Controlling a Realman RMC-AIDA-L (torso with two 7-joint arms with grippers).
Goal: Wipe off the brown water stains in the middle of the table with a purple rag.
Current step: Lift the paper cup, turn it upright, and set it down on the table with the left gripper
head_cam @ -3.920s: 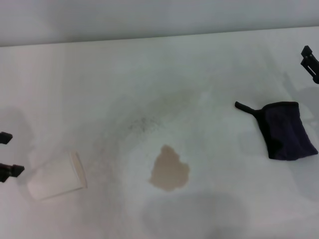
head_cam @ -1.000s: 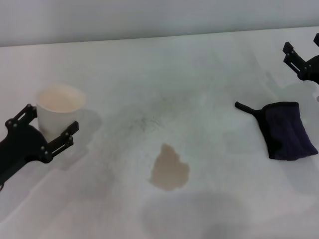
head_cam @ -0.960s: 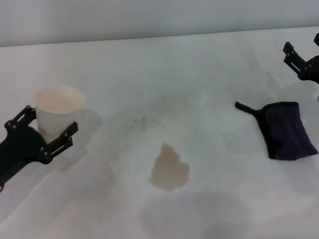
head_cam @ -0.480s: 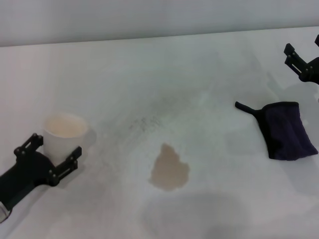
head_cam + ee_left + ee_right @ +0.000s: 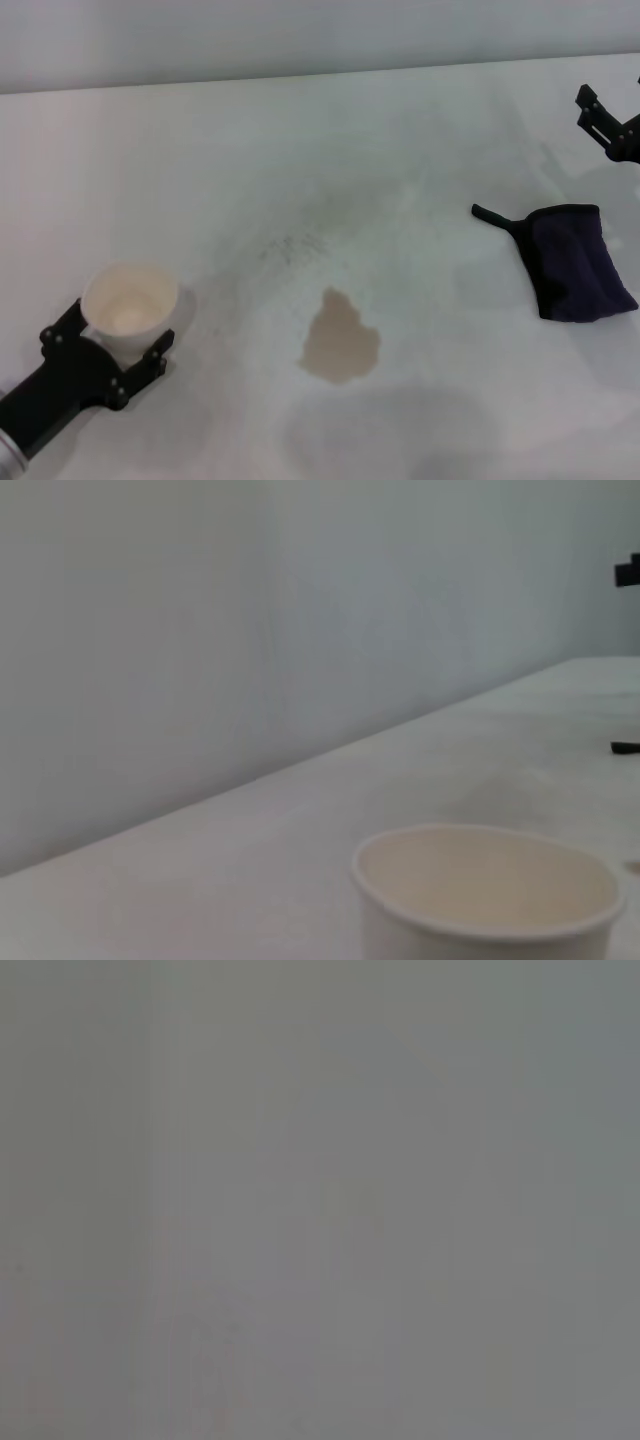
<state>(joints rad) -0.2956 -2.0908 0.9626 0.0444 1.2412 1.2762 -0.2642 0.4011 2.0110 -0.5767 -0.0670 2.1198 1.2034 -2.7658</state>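
The brown water stain [image 5: 340, 340] is a tan blob on the white table [image 5: 400, 150], front of centre. The purple rag [image 5: 578, 262] lies flat at the right, its loop tail pointing left, with nothing touching it. My left gripper [image 5: 110, 345] is at the front left, its fingers on either side of an upright white paper cup [image 5: 130, 305] that it holds. The cup also fills the lower part of the left wrist view [image 5: 490, 890]. My right gripper [image 5: 610, 125] is at the far right edge, beyond the rag and apart from it. The right wrist view shows only plain grey.
Faint grey speckled smudges [image 5: 290, 245] lie behind the stain. A grey wall [image 5: 300, 40] runs along the table's far edge. The left wrist view shows the wall and the right gripper [image 5: 628, 572] far off.
The cup, lying on its side earlier, now stands upright in my left gripper. My right gripper has edged slightly left. Rag and stain are unmoved.
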